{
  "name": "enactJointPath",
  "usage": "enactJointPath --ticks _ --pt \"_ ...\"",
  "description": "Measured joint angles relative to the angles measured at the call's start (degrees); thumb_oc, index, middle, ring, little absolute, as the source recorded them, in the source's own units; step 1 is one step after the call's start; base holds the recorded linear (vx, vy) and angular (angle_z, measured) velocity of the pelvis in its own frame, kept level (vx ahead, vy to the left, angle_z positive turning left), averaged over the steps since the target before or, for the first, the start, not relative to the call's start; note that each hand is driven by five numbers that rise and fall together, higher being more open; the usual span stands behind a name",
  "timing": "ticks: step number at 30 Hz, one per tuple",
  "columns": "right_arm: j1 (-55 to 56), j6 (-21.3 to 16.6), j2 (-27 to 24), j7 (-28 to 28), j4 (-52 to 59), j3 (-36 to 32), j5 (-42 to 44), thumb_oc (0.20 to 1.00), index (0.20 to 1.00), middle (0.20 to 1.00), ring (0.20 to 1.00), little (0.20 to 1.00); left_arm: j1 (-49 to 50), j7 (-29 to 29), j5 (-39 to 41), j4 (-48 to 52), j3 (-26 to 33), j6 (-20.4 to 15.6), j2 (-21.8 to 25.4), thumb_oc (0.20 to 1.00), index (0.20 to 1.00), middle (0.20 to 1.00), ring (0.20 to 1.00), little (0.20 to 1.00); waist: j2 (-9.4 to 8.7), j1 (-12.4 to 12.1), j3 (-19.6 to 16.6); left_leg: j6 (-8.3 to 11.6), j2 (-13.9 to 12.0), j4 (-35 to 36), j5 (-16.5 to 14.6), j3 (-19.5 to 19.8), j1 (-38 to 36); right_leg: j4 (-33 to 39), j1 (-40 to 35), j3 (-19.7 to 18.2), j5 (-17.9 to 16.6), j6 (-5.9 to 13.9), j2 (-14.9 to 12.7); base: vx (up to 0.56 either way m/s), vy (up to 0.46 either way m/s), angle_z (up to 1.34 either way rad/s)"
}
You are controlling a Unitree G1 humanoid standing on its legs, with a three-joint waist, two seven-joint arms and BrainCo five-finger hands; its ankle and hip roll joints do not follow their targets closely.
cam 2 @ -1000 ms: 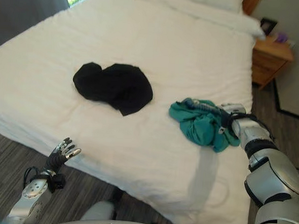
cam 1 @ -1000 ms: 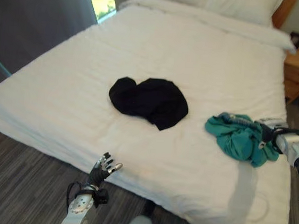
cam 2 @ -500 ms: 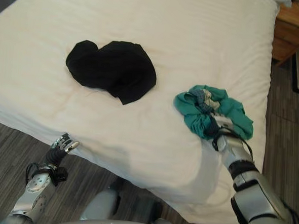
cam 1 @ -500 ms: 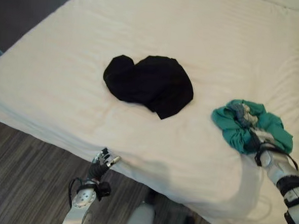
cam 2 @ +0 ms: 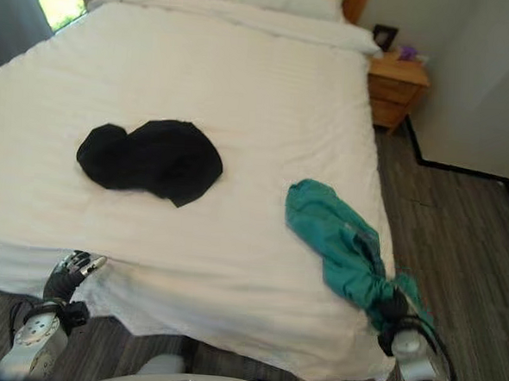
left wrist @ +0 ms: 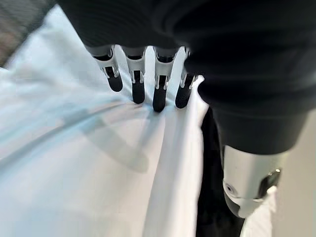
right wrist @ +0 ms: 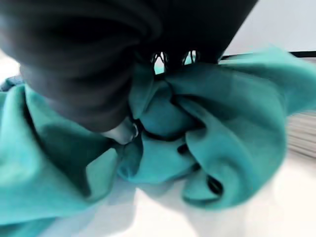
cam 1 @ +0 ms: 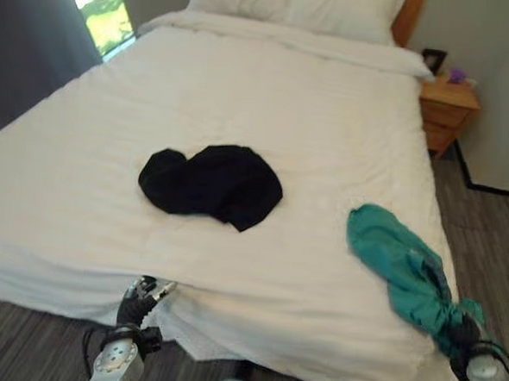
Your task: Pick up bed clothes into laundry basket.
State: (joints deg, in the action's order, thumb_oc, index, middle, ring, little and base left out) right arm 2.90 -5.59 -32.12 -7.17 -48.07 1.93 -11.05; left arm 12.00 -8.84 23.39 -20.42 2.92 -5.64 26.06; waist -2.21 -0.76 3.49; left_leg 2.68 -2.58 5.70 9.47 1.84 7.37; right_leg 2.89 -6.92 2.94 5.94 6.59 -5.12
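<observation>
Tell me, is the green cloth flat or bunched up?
Bunched at one end: the right hand grips the green cloth, which trails stretched across the bed.

White-sheeted bed (cam 1: 269,96): black garment (cam 1: 210,182) bunched mid-mattress; teal garment (cam 1: 397,268) trailing over bed's right edge; pillows (cam 1: 292,3) at headboard.

left hand (left wrist: 148,79) low, fingers straight — right hand (cam 2: 394,313) partly closed

Bed (cam 1: 269,96) mostly bare; black garment (cam 1: 210,181) mid-bed, perhaps sole obstacle.
</observation>
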Motion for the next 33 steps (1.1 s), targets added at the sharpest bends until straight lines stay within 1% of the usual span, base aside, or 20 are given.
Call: enactJointPath --ticks 2,3,4,5,6,7,8,9,10,11,13,15,19,20,22,25,26,29,32,33 --pt "3.9 1.3 0.1 1.3 2.3 1.0 0.4 0.2 0.2 0.2 0.2 0.2 -2.1 -0.1 -1.2 -1.2 0.0 0.4 1.7 1.0 1.0 1.0 1.0 1.0 0.89 1.5 -0.6 0.9 -0.7 0.0 -0.7 -1.5 0.2 0.4 0.3 -0.6 -0.6 -0.66 0.4 0.03 0.021 -0.16" --pt "5.1 1.3 0.5 1.9 3.0 1.1 0.4 0.2 0.2 0.2 0.2 0.2 -3.1 -0.2 -2.1 -1.9 0.0 0.5 2.8 1.0 1.0 1.0 1.0 1.0 0.64 2.0 -0.9 2.11 -0.9 -0.1 -1.6 -2.3 0.6 0.8 0.8 -0.4 -1.0 -1.25 0.1 0.02 0.013 -0.07" --pt "6.8 1.6 1.3 2.6 3.5 1.5 0.3 0.2 0.2 0.2 0.2 0.2 -5.0 -0.5 -2.4 -3.2 -0.2 1.1 4.4 1.0 1.0 1.0 1.0 1.0 -0.54 2.7 -1.1 2.94 -0.4 -0.5 -2.0 -3.7 0.5 2.2 0.7 -0.4 -1.9 -1.68 -1.5 0.02 -0.001 -0.09" --pt "7.9 1.7 2.6 2.7 4.0 1.8 0.3 0.2 0.2 0.2 0.2 0.2 -7.0 -0.4 -3.4 -4.4 -0.5 2.1 7.0 1.0 1.0 1.0 1.0 1.0 -1.87 2.8 -1.1 1.06 0.2 -2.1 -0.7 -4.5 0.4 2.9 0.8 -0.7 -2.6 -1.65 -2.8 0.01 0.003 -0.21" --pt "8.5 1.7 3.3 2.8 4.7 2.2 0.3 0.2 0.2 0.2 0.2 0.2 -8.8 -0.6 -4.2 -5.2 -0.4 2.4 9.8 1.0 1.0 1.0 1.0 1.0 -2.43 2.6 -1.2 0.66 -0.2 -3.9 -0.8 -4.6 -0.3 2.7 1.0 -1.0 -2.9 -1.31 -3.3 0.02 0.009 -0.25" --pt "9.9 1.8 2.6 4.1 5.3 3.7 0.3 0.2 0.2 0.2 0.2 0.2 -12.4 -1.0 -4.6 -7.0 -0.2 2.0 13.4 1.0 1.0 1.0 1.0 1.0 -0.07 3.6 -1.0 1.81 -1.8 -0.4 -3.3 -3.3 -3.6 2.7 0.6 -1.9 -4.0 0.7 -1.5 0.02 0.012 -0.09" --pt "10.0 2.4 3.6 4.6 5.0 3.7 0.3 0.2 0.2 0.2 0.2 0.2 -15.0 -1.2 -4.6 -9.0 0.2 1.4 14.6 1.0 1.0 1.0 1.0 1.0 -0.22 4.5 -1.0 0.73 -1.1 -0.2 -2.4 -3.0 -3.7 2.7 0.5 -1.7 -4.3 1.42 -2.2 0.02 0.012 -0.05" --pt "10.1 2.4 4.0 5.1 4.8 4.2 0.3 0.2 0.2 0.2 0.2 0.2 -17.3 -1.4 -4.5 -10.2 0.2 0.7 15.8 1.0 1.0 1.0 1.0 1.0 -0.19 5.2 -1.0 0.65 -0.8 0.1 -2.5 -3.5 -3.9 2.8 0.6 -2.1 -4.2 1.63 -2.8 0.01 0.009 -0.06" --pt "10.4 2.4 4.3 5.4 5.0 6.3 0.3 0.2 0.2 0.2 0.2 0.2 -25.2 -1.4 -4.5 -16.9 -3.0 0.8 19.4 1.0 1.0 1.0 1.0 1.0 -0.15 5.4 -0.8 0.64 -0.3 0.1 -2.8 -4.2 -4.2 3.0 0.8 -2.8 -4.5 2.15 -3.4 0.01 0.007 -0.21" --pt "10.3 2.4 4.5 5.8 5.4 7.0 0.3 0.2 0.2 0.2 0.2 0.2 -28.6 -1.5 -4.5 -19.5 -3.8 0.8 20.5 1.0 1.0 1.0 1.0 1.0 -0.37 5.5 -0.9 0.89 -0.2 0.1 -3.0 -4.3 -4.2 3.0 0.8 -2.9 -4.6 2.38 -3.6 0.0 0.013 -0.27" --pt "9.5 2.3 5.0 6.6 6.0 7.7 0.3 0.2 0.2 0.2 0.2 0.2 -35.5 -1.9 -4.3 -21.7 -4.1 0.4 23.0 1.0 1.0 1.0 1.0 1.0 0.03 7.2 -0.7 0.68 0.1 0.2 -3.3 -4.7 -4.1 3.0 1.4 -3.6 -4.9 2.79 -4.1 0.0 0.016 -0.17" --pt "9.6 2.4 5.0 6.5 6.6 7.9 0.4 0.2 0.2 0.2 0.2 0.2 -41.7 -1.2 -3.8 -24.4 -8.3 0.4 25.7 1.0 1.0 1.0 1.0 1.0 0.61 8.4 -0.7 0.7 -0.2 0.1 -3.2 -5.0 -3.0 3.0 2.7 -4.0 -4.9 2.7 -3.7 0.01 -0.003 -0.07" --pt "10.3 2.5 4.4 6.6 6.6 7.7 1.0 0.2 0.2 0.2 0.2 0.2 -45.6 0.2 -3.3 -24.8 -11.5 0.6 27.1 1.0 1.0 1.0 1.0 1.0 2.22 8.7 -0.9 1.1 -1.3 0.1 -2.9 -5.6 -2.3 3.0 3.8 -4.8 -5.7 2.49 -2.7 0.03 0.001 -0.13" --pt "10.5 2.5 4.0 6.6 5.8 7.9 1.1 0.2 0.2 0.2 0.2 0.2 -46.7 1.1 -3.4 -25.7 -14.4 0.9 28.2 1.0 1.0 1.0 1.0 1.0 2.81 8.8 -1.0 1.11 -1.6 0.1 -2.9 -5.8 -2.5 3.0 3.7 -4.8 -5.8 2.43 -2.5 0.04 -0.004 -0.05" --pt "10.8 2.5 3.8 6.8 5.2 8.0 1.2 0.2 0.2 0.2 0.2 0.2 -49.2 2.5 -3.9 -25.6 -18.4 1.2 31.5 1.0 1.0 1.0 1.0 1.0 2.94 8.6 -0.9 1.11 -2.0 0.1 -2.9 -5.8 -2.4 3.0 3.7 -4.7 -6.0 2.08 -2.0 0.02 -0.002 0.0" --pt "10.7 2.7 3.8 7.0 3.9 8.1 2.3 0.2 0.2 0.2 0.2 0.2 -53.8 3.0 -4.5 -25.7 -19.2 1.2 34.1 1.0 1.0 1.0 1.0 1.0 2.84 8.5 -0.8 1.36 -2.0 0.1 -2.6 -5.7 -2.5 2.9 3.5 -4.4 -5.9 1.95 -1.8 -0.02 -0.005 0.04" --pt "10.6 2.7 3.8 7.0 3.8 8.2 2.6 0.2 0.2 0.2 0.2 0.2 -55.8 2.9 -5.0 -26.7 -21.1 1.1 34.9 1.0 1.0 1.0 1.0 1.0 2.85 8.6 -0.7 1.11 -1.9 0.1 -2.2 -5.7 -2.4 2.9 3.8 -4.3 -5.9 1.95 -1.8 -0.06 -0.002 0.05" --pt "8.1 2.5 3.7 7.0 3.3 9.2 3.2 0.2 0.2 0.2 0.2 0.2 -66.3 2.8 -9.7 -33.5 -27.0 1.1 36.4 1.0 1.0 1.0 1.0 1.0 3.34 8.9 1.2 1.22 -2.0 0.1 -1.5 -4.8 0.0 2.8 5.6 -3.5 -6.1 1.96 -1.7 -0.11 -0.011 0.13" --pt "6.7 2.4 3.7 6.9 3.2 10.0 3.4 0.2 0.2 0.2 0.2 0.2 -68.5 2.7 -11.3 -38.5 -29.8 1.2 35.9 1.0 1.0 1.0 1.0 1.0 3.2 9.5 2.0 1.18 -2.1 -0.1 -1.3 -4.8 0.8 2.8 6.6 -3.5 -6.2 1.94 -1.6 -0.06 -0.003 0.02" --pt "5.9 2.2 3.7 6.8 3.4 10.1 4.4 0.2 0.2 0.2 0.2 0.2 -71.3 2.3 -11.4 -43.6 -30.1 1.5 34.8 1.0 1.0 1.0 1.0 1.0 3.09 9.7 2.5 1.65 -2.4 0.0 -1.2 -4.8 2.7 2.8 8.3 -3.5 -6.3 1.93 -1.3 -0.08 -0.01 -0.04"
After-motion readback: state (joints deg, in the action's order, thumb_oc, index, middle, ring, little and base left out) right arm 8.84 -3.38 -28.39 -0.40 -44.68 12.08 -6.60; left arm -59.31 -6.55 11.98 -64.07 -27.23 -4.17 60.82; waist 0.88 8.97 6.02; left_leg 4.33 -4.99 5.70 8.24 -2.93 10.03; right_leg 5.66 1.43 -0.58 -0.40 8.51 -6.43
